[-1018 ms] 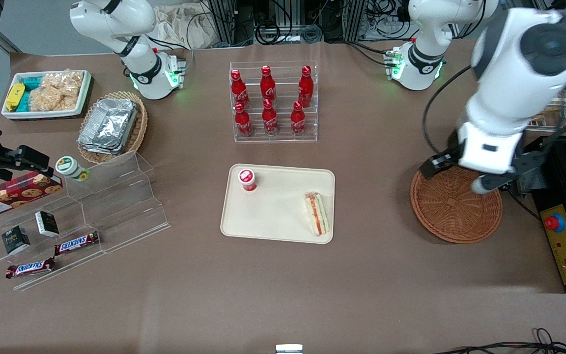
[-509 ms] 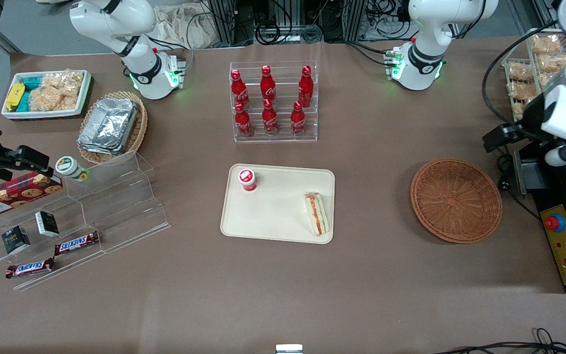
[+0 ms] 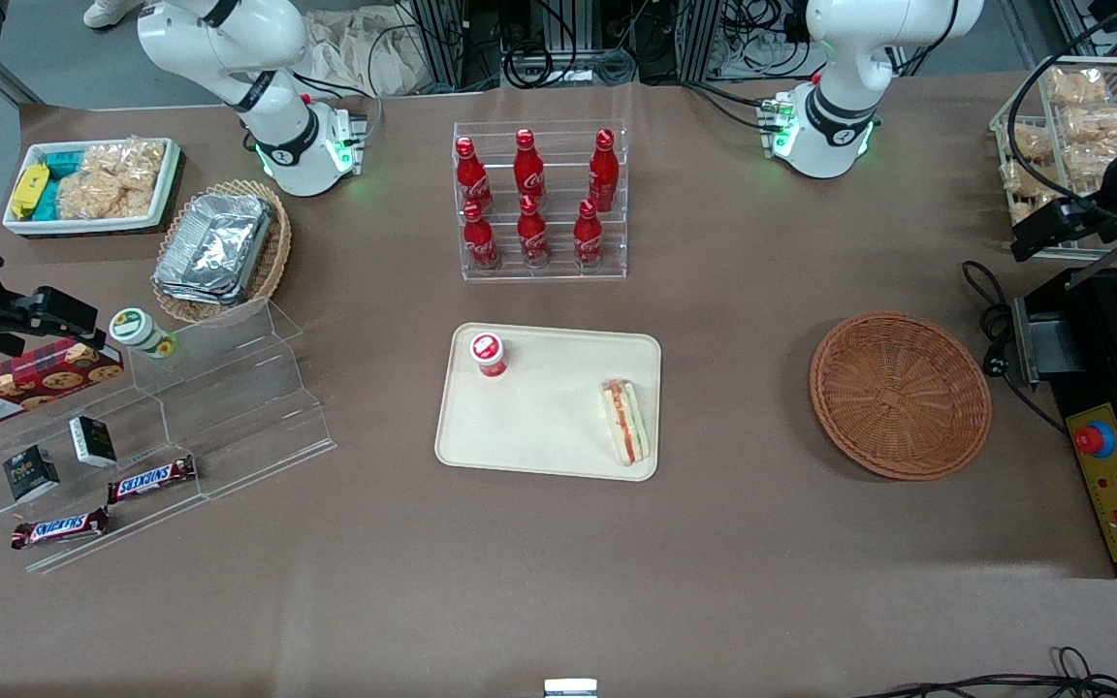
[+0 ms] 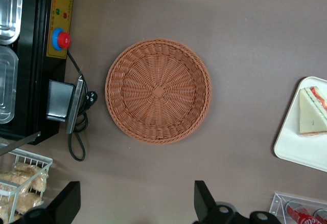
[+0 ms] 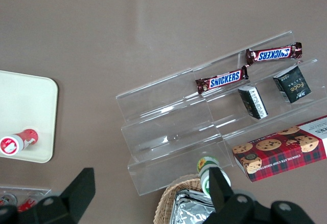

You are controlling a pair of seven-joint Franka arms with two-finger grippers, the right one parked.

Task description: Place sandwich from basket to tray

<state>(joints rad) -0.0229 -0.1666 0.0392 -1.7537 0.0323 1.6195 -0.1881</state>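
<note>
Front view: brown table (image 3: 558, 562). Sandwich (image 3: 624, 421) lying on tray (image 3: 529, 427), beside a red-capped bottle (image 3: 489, 354); basket (image 3: 900, 395) sitting toward working arm's end.

Left wrist view: gripper (image 4: 134, 203) hanging high above basket (image 4: 158, 90), fingers (image 4: 201, 201) spread wide, gripping nothing. Sandwich (image 4: 312, 112) resting on tray (image 4: 294, 150).

Brown table (image 3: 733, 543) carries the tray (image 3: 539, 427), the basket (image 3: 900, 395), a bottle rack (image 3: 541, 204) and acrylic steps (image 3: 219, 407); the gripper (image 4: 135, 201) hangs above, fingers spread.
</note>
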